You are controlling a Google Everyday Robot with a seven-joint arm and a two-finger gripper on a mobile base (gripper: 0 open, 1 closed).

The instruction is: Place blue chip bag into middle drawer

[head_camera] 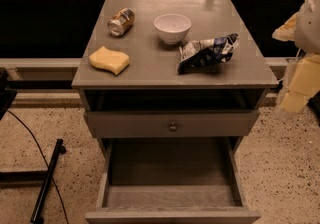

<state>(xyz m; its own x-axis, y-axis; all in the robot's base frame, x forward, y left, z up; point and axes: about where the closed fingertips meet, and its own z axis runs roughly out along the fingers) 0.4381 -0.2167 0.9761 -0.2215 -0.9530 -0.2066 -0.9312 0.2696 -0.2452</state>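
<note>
The blue chip bag (207, 53) lies crumpled on the right side of the grey cabinet top (150, 68), just right of the white bowl (172, 27). The middle drawer (170, 195) is pulled out towards me below the cabinet, its bare plank floor showing with nothing in it. My gripper (299, 85) hangs at the right edge of the view as pale yellow-white shapes, to the right of the cabinet and apart from the bag. It holds nothing that I can see.
A tan-labelled can (121, 21) lies on its side at the back left of the top. A yellow sponge-like block (109, 60) sits at the front left. A closed drawer front with a round knob (172, 127) is above the open drawer. A black stand (47, 180) lies on the floor at left.
</note>
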